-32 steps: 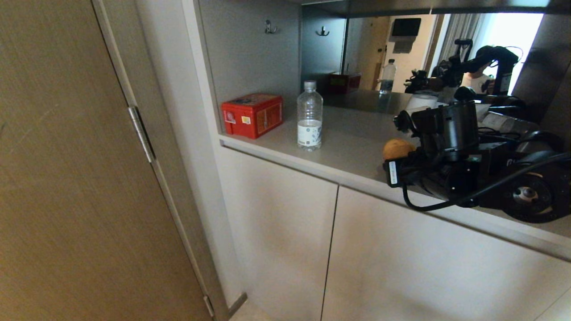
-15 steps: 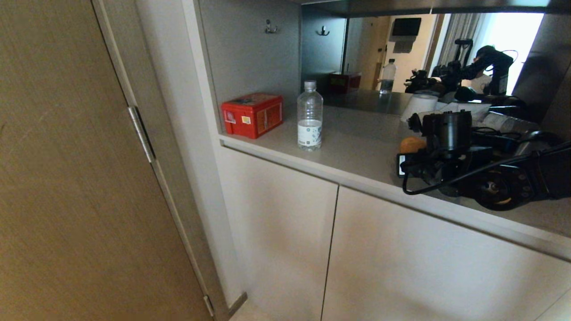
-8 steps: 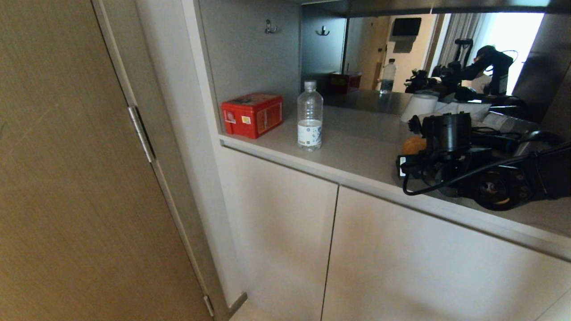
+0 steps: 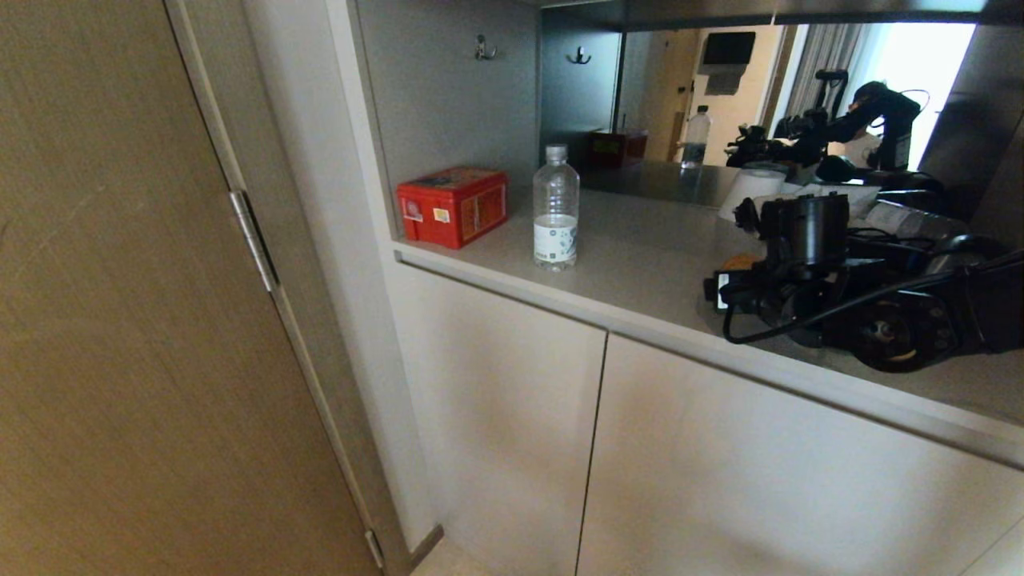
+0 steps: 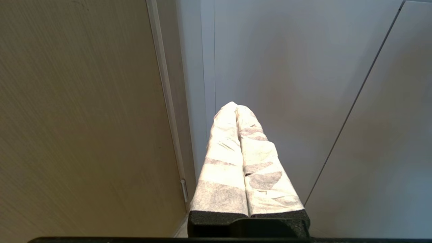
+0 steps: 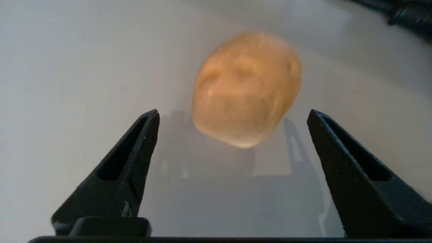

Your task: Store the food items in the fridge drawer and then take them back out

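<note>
Now placing potato [image 6: 248, 89] on counter [image 4: 632, 256], take-out leg by my read.
Right gripper [image 6: 233, 128] spread wide, potato free; left gripper [image 5: 236, 108] clenched, parked. Next: back off, presumably.

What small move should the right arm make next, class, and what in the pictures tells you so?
Probably draw the right end effector straight back from the potato. Its fingers stand wide apart, the potato lies free on the counter just beyond their tips, so it looks released. The left end effector hangs shut by the cabinet doors.
</note>
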Motion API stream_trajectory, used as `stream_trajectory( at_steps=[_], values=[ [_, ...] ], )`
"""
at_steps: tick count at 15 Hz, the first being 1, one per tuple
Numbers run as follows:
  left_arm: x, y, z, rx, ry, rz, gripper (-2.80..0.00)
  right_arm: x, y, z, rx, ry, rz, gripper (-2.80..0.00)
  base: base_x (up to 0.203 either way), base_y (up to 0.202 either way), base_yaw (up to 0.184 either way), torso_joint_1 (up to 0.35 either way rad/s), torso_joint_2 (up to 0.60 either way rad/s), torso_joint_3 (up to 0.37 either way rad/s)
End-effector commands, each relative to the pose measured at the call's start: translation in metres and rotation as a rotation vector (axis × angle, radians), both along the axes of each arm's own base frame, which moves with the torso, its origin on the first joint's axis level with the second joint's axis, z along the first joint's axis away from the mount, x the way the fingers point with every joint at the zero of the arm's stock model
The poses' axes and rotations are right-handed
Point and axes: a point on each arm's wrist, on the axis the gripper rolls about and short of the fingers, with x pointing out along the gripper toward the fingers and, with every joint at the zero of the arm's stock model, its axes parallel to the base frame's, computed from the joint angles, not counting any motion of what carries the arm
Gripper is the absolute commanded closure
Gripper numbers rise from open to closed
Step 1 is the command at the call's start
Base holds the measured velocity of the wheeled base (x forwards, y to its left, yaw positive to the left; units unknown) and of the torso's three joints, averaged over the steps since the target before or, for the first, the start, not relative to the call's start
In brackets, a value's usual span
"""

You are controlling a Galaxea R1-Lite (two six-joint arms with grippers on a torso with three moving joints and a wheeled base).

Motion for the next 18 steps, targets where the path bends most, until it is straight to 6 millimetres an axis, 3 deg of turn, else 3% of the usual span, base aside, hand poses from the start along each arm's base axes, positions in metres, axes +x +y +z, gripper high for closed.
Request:
stream_trajectory(
  at_steps=[1,7,10,11,18],
  values=[
    [0.001,0.000,-0.003,0.000,0.008,0.000,0.00,-0.002,0.000,0.007,0.004,-0.021,-0.003,-2.80,0.000,0.000,0.000,0.000,0.00,0.000],
    [0.001,0.000,-0.003,0.000,0.008,0.000,0.00,-0.021,-0.006,0.034,0.014,-0.081,-0.004,-2.80,0.000,0.000,0.000,0.000,0.00,0.000],
    [0.001,0.000,-0.003,0.000,0.008,0.000,0.00,-0.037,-0.010,0.036,0.010,-0.076,0.001,-2.80,0.000,0.000,0.000,0.000,0.00,0.000],
    [0.001,0.000,-0.003,0.000,0.008,0.000,0.00,-0.048,-0.012,0.036,0.010,-0.070,0.007,0.00,0.000,0.000,0.000,0.000,0.00,0.000],
    [0.001,0.000,-0.003,0.000,0.008,0.000,0.00,-0.171,-0.044,0.034,0.027,-0.084,0.117,0.00,0.000,0.000,0.000,0.000,0.00,0.000]
  ],
)
